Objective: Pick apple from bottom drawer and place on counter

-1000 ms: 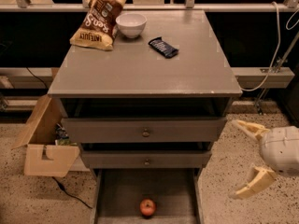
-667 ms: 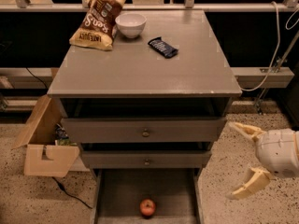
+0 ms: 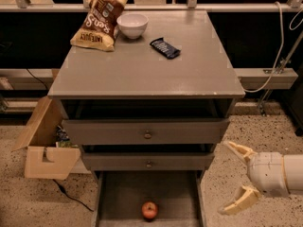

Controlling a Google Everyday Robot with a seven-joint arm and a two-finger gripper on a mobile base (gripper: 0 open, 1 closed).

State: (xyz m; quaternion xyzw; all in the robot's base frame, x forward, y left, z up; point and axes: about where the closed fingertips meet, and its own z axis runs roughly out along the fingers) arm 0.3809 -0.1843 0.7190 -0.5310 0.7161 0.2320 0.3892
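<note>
The red apple (image 3: 150, 210) lies on the floor of the open bottom drawer (image 3: 118, 197), near its front middle. The grey counter (image 3: 142, 65) tops the cabinet above the two upper drawers. My gripper (image 3: 234, 178) is at the lower right, outside the cabinet and right of the bottom drawer. Its cream fingers (image 3: 239, 150) are spread wide and hold nothing. It is well apart from the apple.
On the counter stand a brown snack bag (image 3: 97, 20), a white bowl (image 3: 132, 25) and a dark blue bar wrapper (image 3: 164, 48). An open cardboard box (image 3: 45, 148) sits on the speckled floor left of the cabinet. A white cable (image 3: 279, 56) hangs at the right.
My gripper has shifted slightly left and down, toward the cabinet. The apple and the counter objects have not moved.
</note>
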